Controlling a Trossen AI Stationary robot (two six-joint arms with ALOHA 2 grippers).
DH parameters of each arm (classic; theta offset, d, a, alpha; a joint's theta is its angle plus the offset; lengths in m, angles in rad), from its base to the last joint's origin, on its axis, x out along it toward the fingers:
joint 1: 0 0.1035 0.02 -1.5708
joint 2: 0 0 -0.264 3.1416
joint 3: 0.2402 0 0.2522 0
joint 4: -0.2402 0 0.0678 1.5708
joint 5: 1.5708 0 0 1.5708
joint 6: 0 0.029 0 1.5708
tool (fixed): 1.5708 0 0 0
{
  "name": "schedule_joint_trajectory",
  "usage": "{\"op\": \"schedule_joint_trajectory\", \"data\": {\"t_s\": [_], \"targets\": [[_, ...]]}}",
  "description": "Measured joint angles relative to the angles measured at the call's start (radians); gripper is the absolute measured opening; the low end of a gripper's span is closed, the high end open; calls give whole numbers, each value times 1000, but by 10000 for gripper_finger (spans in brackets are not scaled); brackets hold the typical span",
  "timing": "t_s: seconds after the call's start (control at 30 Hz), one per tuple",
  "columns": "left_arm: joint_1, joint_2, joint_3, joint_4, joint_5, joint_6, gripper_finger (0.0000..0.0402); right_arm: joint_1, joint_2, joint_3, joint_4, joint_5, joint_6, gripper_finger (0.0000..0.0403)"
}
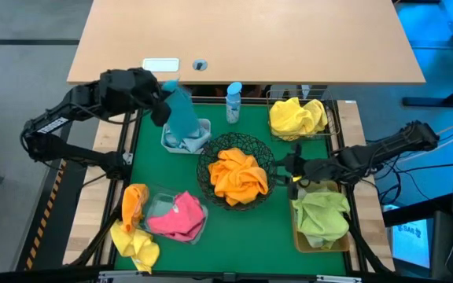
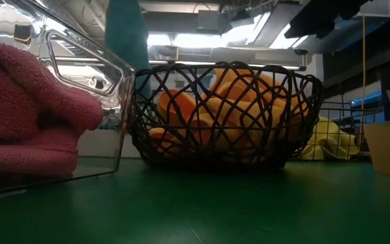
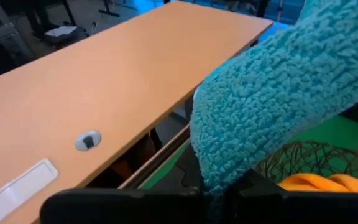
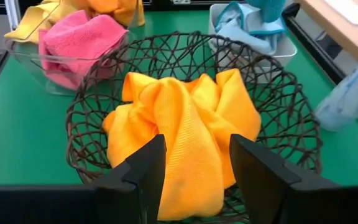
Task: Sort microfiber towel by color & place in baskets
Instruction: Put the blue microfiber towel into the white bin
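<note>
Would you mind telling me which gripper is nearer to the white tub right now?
Left. The left gripper is high above the white tub, holding a teal towel that hangs into it. The right gripper is open beside the black wire bowl, farther away.

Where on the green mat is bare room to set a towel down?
Bare green mat lies between the white tub and the clear tray, left of the black wire bowl. A larger patch sits in front of the bowl, beside the tan bin. The back row by the bottle and square wire basket is crowded.
</note>
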Motion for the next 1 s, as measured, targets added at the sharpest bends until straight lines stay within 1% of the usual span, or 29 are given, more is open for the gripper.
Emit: {"op": "schedule_joint_trajectory", "data": {"t_s": [0.13, 0.23, 0.37, 0.57, 0.7, 0.87, 1.0], "targets": [[-2, 4, -20, -7, -4, 0, 2, -5, 0, -21, 14, -15, -1, 176], [-2, 17, -52, -7, -42, 4, 2, -4, 0, -25, 9, -17, -5, 176], [-1, 35, -126, 31, -71, 9, 2, -3, 0, -25, 12, -16, -11, 176], [-1, 78, -273, 72, -69, 21, 2, -3, 0, -25, 9, -17, -14, 176], [-1, 110, -404, 132, -61, 2, 2, -2, 0, -25, 8, -17, -15, 176], [3, 149, -574, 250, 27, -27, 2, -2, 0, -25, 8, -17, -14, 176], [16, 182, -682, 354, 59, -33, 2, -2, 0, -25, 8, -17, -14, 176]]}}
